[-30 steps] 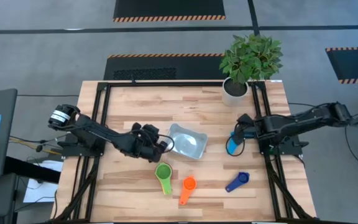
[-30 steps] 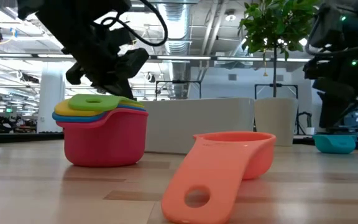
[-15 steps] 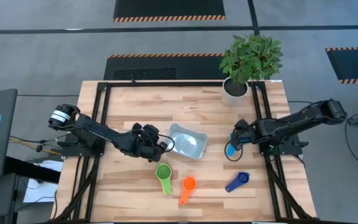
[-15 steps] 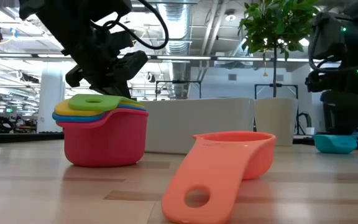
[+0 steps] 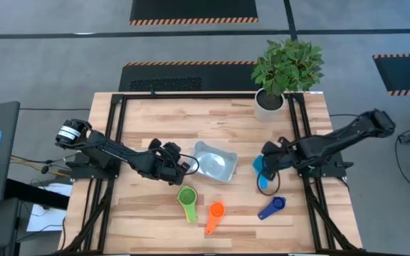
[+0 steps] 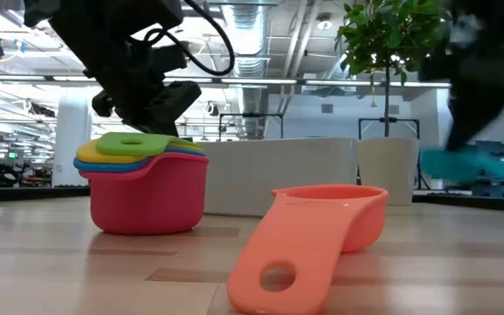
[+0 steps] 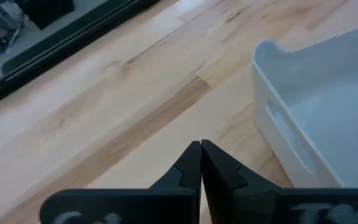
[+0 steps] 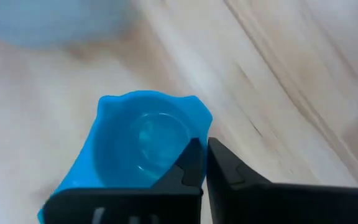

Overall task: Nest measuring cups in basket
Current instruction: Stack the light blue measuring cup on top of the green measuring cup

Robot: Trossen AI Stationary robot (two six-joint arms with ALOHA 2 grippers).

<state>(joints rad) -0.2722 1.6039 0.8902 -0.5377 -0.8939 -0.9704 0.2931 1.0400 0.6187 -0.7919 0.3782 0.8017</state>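
The right gripper (image 5: 264, 169), its fingers open a second ago, has clamped on the light blue cup (image 8: 138, 145) and apparently lifted it off the table (image 5: 240, 128), moving toward the basket (image 5: 214, 162). The left gripper (image 7: 201, 163) waits beside the basket, fingers together. Orange and dark blue (image 5: 272, 207) cups lie unnested.
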